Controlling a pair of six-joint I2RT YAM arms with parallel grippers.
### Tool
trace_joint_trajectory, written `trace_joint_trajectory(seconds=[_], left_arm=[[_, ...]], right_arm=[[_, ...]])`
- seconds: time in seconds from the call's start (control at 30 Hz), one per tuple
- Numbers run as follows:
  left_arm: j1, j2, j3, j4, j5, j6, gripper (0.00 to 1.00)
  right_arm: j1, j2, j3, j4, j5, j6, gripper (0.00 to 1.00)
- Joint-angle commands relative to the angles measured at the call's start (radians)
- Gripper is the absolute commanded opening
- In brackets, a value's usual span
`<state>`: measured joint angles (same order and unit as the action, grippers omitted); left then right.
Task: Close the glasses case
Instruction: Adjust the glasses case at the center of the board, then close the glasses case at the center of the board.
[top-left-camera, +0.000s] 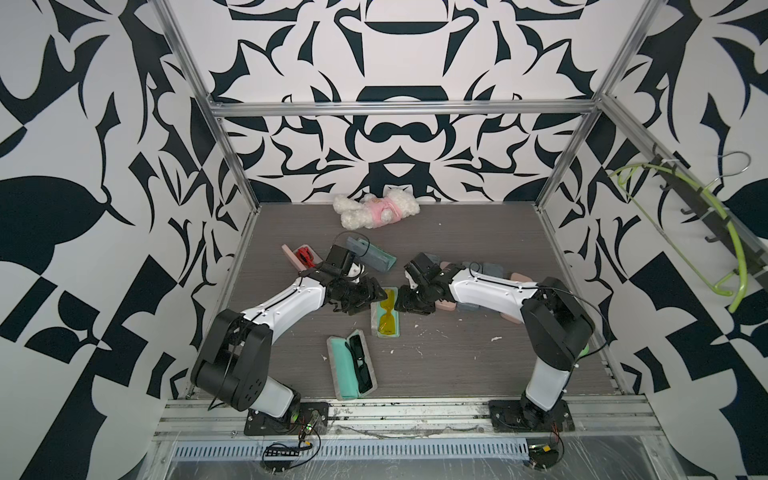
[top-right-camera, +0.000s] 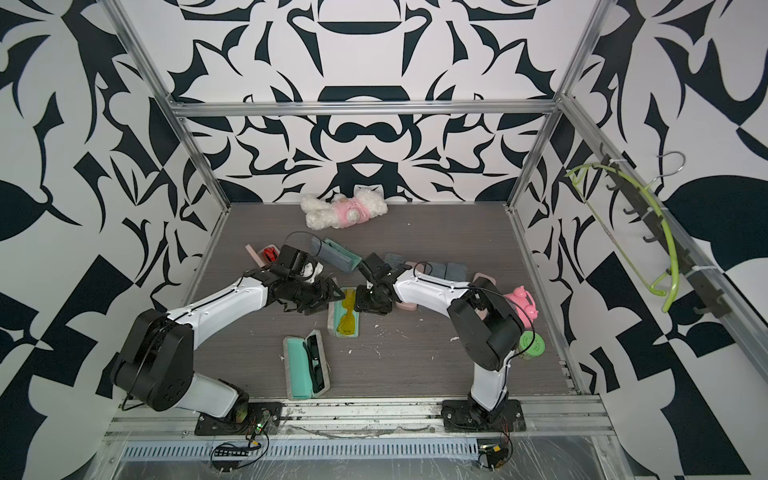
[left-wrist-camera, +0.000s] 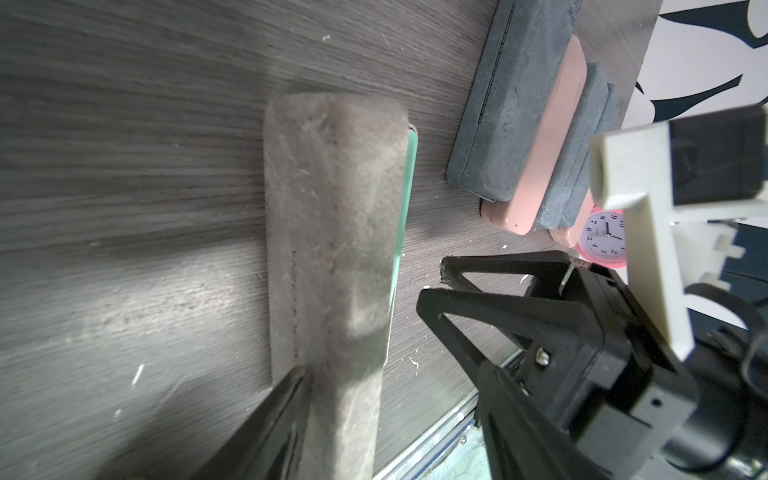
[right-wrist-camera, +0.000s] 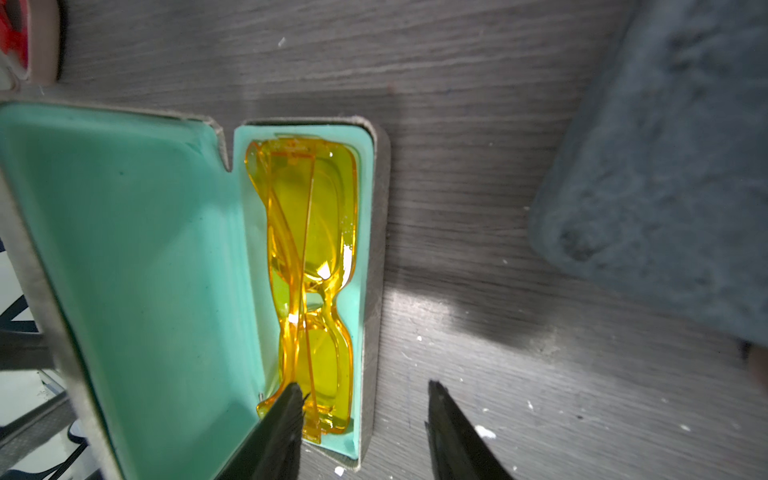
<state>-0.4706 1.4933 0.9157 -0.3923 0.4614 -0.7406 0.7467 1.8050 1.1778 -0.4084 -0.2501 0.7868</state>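
Note:
The glasses case (top-left-camera: 395, 329) lies open mid-table between both arms, grey outside and teal inside. Folded yellow glasses (right-wrist-camera: 311, 257) rest in its base (right-wrist-camera: 372, 291). The lid (right-wrist-camera: 124, 249) stands raised and tilted over the base; its grey back (left-wrist-camera: 332, 249) fills the left wrist view. My left gripper (top-left-camera: 376, 297) is open with the lid's end between its fingers, leaning against one finger (left-wrist-camera: 270, 428). My right gripper (right-wrist-camera: 361, 395) is open and straddles the base's side wall, one fingertip (right-wrist-camera: 291, 403) over the glasses and the other on the table.
A second open teal case with black glasses (top-left-camera: 353, 365) lies near the front. A grey-teal case (top-left-camera: 374, 257) and a pink case with red glasses (top-left-camera: 301, 255) sit behind the left arm. Closed grey and pink cases (top-left-camera: 490, 270), a pink clock (top-right-camera: 521, 305) and a plush toy (top-left-camera: 376, 210) stand further back.

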Motion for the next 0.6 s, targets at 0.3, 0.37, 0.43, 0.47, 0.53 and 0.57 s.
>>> trace_joint_trajectory(seconds=[0.3,0.37,0.43,0.47,0.53,0.57], left_arm=[[0.005,-0.095,0.050,-0.049,-0.006,0.004,0.81],[0.011,-0.107,0.053,-0.054,-0.005,0.007,0.80],[0.018,-0.119,0.055,-0.058,-0.003,0.011,0.80],[0.024,-0.125,0.054,-0.061,-0.002,0.014,0.81],[0.031,-0.133,0.055,-0.067,0.003,0.022,0.80],[0.036,-0.137,0.055,-0.070,0.002,0.026,0.79]], right_arm=[[0.013,-0.025,-0.029,0.057,-0.010,0.042,0.46],[0.016,-0.021,-0.032,0.065,-0.012,0.045,0.45],[0.019,-0.021,-0.033,0.066,-0.007,0.045,0.44],[0.019,-0.019,-0.036,0.068,-0.006,0.046,0.43],[0.019,-0.016,-0.043,0.075,-0.004,0.050,0.41],[0.019,-0.014,-0.046,0.079,-0.003,0.052,0.40]])
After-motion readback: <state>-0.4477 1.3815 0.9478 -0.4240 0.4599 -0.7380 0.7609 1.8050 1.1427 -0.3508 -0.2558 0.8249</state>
